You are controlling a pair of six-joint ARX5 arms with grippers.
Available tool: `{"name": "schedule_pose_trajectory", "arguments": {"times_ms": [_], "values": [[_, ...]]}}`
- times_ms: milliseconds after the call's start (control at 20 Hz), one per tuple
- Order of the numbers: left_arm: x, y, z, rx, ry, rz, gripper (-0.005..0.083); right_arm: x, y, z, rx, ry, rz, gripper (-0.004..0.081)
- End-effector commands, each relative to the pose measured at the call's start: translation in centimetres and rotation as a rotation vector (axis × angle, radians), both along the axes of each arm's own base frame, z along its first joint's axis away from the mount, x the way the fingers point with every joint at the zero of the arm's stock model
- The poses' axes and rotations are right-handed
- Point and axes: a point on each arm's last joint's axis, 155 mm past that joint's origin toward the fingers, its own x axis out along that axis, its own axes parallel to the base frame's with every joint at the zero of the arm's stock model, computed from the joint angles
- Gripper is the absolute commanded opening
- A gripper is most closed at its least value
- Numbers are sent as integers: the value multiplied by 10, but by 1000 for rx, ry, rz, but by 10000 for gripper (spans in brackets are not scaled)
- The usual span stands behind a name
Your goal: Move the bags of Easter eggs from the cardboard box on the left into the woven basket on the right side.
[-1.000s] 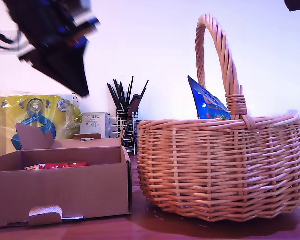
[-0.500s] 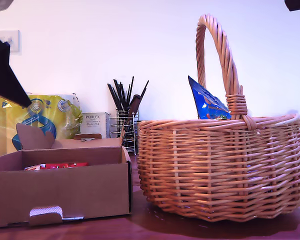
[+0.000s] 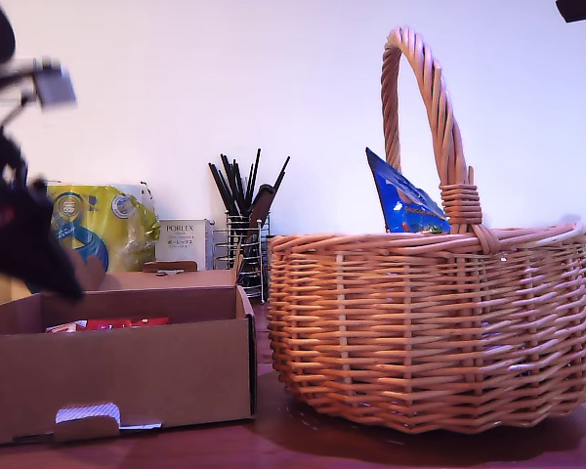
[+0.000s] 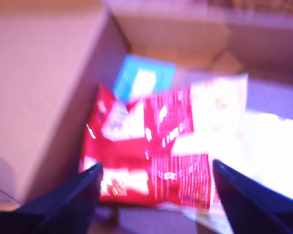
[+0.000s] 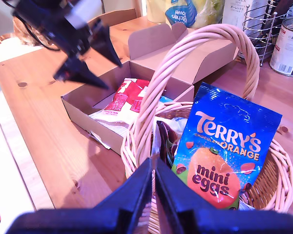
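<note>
The cardboard box point(image 3: 127, 366) stands at the exterior view's left and holds a red bag point(image 3: 107, 322) point(image 4: 151, 151) point(image 5: 124, 95) and a white bag point(image 4: 263, 146) point(image 5: 112, 117). My first gripper point(image 3: 63, 283) point(image 4: 156, 195) point(image 5: 107, 73) hangs open and blurred just over the box's far side, with the red bag below its spread fingers and nothing held. The woven basket point(image 3: 430, 332) point(image 5: 136, 126) at the exterior view's right holds the blue "Terry's Orange" bag point(image 3: 405, 200) point(image 5: 224, 156), standing upright. My second gripper point(image 5: 154, 195) is shut and empty above the basket's handle point(image 3: 420, 98).
Behind the box are a big yellow wrapped pack point(image 3: 103, 225), a white "Porlex" box point(image 3: 184, 242) and a wire holder of black utensils point(image 3: 244, 225). A tin can point(image 5: 290, 39) stands on the wooden table point(image 5: 34, 107). A dark arm part point(image 3: 581, 8) shows in the exterior view's upper right corner.
My first gripper has swung from high above the box out to the exterior view's left and down to the box's rim. The basket and bags have stayed in place.
</note>
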Motion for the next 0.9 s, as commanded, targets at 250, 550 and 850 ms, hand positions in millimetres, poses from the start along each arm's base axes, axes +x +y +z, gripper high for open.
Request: {"name": "schedule_pose_trajectory", "arguments": {"times_ms": [250,550,850], "values": [[26,2,-17,2,138,67,720,-1,1,4,5,-8,5,-12],[41,8,-37,66,286,127,720,-1,1,4,5,-8,5,-12],[25,12,-72,104,441,168,720,-1,1,4,5,-9,5,-12]]}}
